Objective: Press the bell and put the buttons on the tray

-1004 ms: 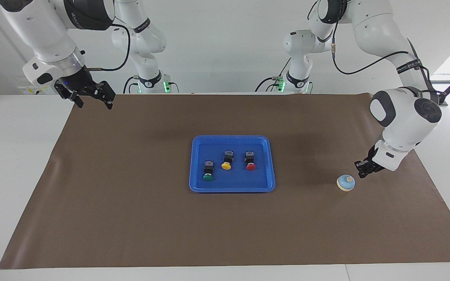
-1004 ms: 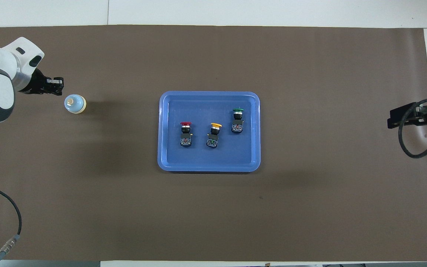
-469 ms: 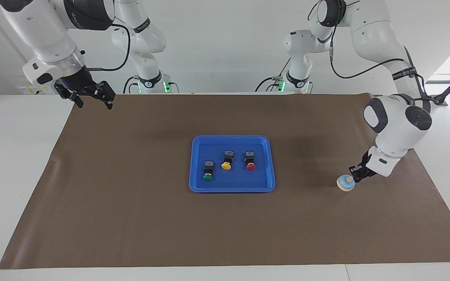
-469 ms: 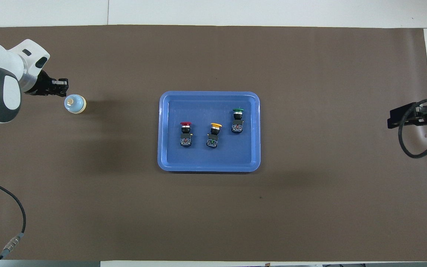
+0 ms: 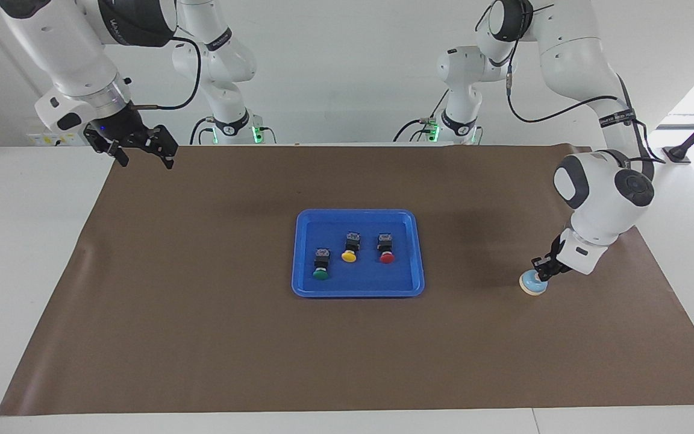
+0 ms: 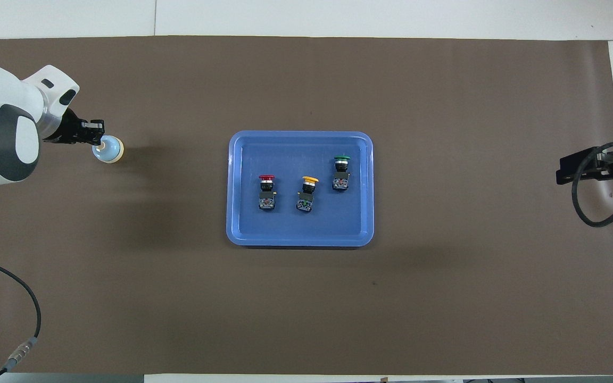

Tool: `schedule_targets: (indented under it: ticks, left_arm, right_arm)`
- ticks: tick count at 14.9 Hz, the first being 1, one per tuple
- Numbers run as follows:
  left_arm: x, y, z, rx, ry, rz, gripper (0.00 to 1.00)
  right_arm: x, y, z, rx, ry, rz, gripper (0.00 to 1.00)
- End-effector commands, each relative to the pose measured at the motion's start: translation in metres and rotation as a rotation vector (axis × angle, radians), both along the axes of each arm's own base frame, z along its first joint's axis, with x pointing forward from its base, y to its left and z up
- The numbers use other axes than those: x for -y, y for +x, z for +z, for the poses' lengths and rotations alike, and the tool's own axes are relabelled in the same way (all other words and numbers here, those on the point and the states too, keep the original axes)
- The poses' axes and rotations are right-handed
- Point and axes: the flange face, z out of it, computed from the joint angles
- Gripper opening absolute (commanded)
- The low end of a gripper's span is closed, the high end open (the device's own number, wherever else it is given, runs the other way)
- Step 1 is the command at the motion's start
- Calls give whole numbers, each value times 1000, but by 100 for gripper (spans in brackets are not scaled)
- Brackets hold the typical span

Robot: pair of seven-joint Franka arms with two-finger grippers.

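Facing view: the step in hand is judged to be the bell press, since the three buttons already lie inside the blue tray [image 5: 299, 253] at the middle of the surface, the green-capped button [image 5: 321, 265] toward the right arm's end, the yellow-capped button [image 5: 351, 247] in the middle and the red-capped button [image 5: 385, 248] toward the left arm's end. The bell [image 5: 531, 285] stands on the brown mat near the surface edge at the left arm's end, well apart from the tray. The left tool [image 5: 541, 269] is fully closed, fingertips together, and holds nothing; its tip sits on the top of the bell, over the knob, and appears to touch it, though whether the knob is depressed cannot be told. The next move calls for a short straight downward push centred on the knob, because an off-centre load could slide or tip the small dome, followed by a vertical lift clear of it. The right tool [image 5: 137, 147] waits raised near the middle of the surface edge at the right arm's end, fingers spread wide and empty.
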Motion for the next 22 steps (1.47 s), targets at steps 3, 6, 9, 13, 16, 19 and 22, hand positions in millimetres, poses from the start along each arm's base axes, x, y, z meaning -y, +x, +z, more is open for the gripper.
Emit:
schedule_targets:
  ticks: [3,6,9,13,16,19,22]
  left_arm:
    - [1,-4,-16,41,8,23,0]
    - [-7,8,21,9,4,29,0]
    - [-19,6,99,-46,1,37,0]
    - [-18,-40,199,-41,-2,36,66]
    - [-16,-79,250,-16,-4,43,100]
    - [-14,-93,263,-31,-5,43,100]
    - [-14,-101,265,-57,-4,39,100]
  right_arm:
    - [1,-5,-1,3,15,13,100]
    - [1,-5,-1,3,15,13,100]
    - [1,-5,-1,3,15,13,100]
    - [0,-5,-1,3,15,14,100]
    - [1,-5,-1,3,15,13,100]
    - [0,-5,-1,3,15,14,100]
    - [0,-5,-1,3,15,14,100]
